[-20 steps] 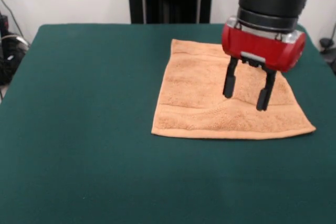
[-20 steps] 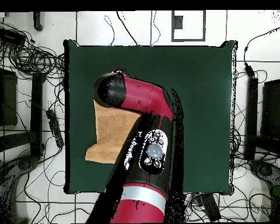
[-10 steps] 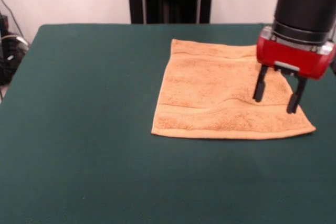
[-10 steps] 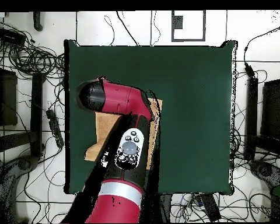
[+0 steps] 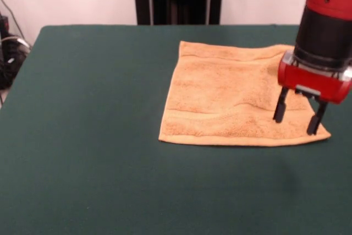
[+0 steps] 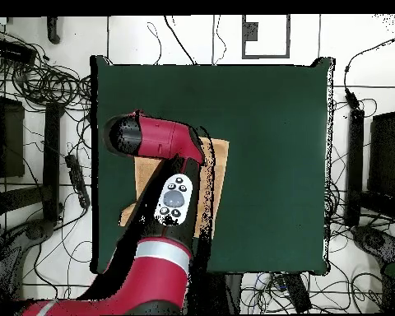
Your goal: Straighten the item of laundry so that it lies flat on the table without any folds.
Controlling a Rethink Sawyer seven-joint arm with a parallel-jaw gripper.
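Gripper (image 5: 297,119) jaws wide apart, holding nothing, tips still well above the towel (image 5: 231,98) at its front corner. The tips don't touch the cloth yet. Towel spreads away from the pincer across the table (image 5: 82,136), mostly flat, edges squared. One low ridge runs across the pile right beside the fingers; that's probably why it's coming down there: to pinch the corner and pull the wrinkle out. Overhead, the arm (image 6: 164,206) covers most of the towel, only a strip shows past it. Task looks near done bar that ridge.
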